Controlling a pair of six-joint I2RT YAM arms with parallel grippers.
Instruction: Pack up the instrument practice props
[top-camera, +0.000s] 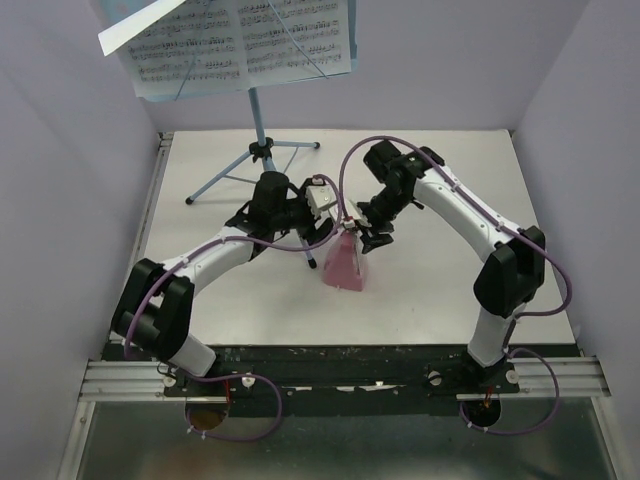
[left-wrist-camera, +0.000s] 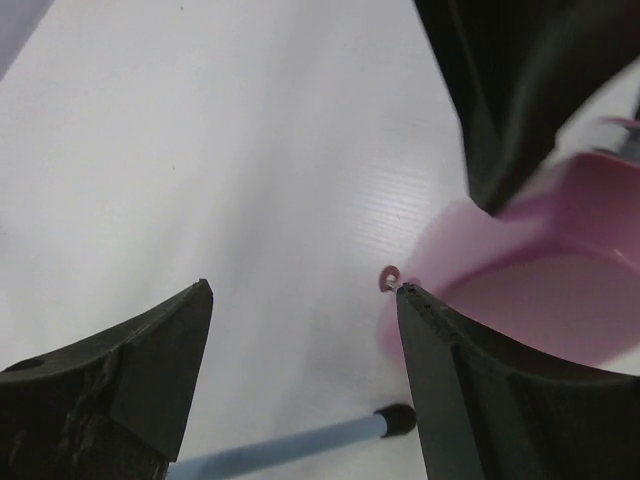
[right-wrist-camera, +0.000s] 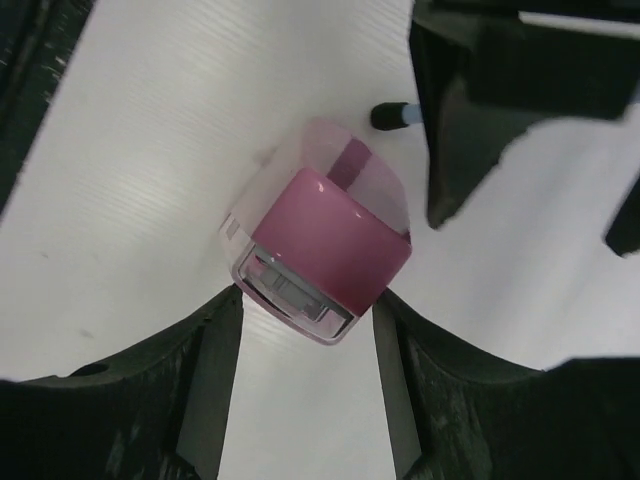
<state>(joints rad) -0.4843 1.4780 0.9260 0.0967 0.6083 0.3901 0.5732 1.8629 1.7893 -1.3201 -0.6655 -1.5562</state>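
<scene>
Noting pink metronome (top-camera: 343, 262) upright at table (top-camera: 240, 300) centre. Found right gripper (right-wrist-camera: 308, 300) straddling its top, jaws partly spread, close against both sides; cannot tell whether gripped. Found left gripper (left-wrist-camera: 302, 290) wide apart, holding nothing, one finger just beside the metronome. Crowded on the left by a music stand (top-camera: 258, 110) leg, capped tip (left-wrist-camera: 397, 420) between the left fingers. Seen from top only: sheet music (top-camera: 240, 40) on the stand's desk, far left.

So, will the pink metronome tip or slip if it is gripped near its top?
Probably rigid: the metronome looks like hard moulded plastic. Its glossy, tapering sides may let a grip slip upward. It stands on a wider base, so tipping seems unlikely.
</scene>
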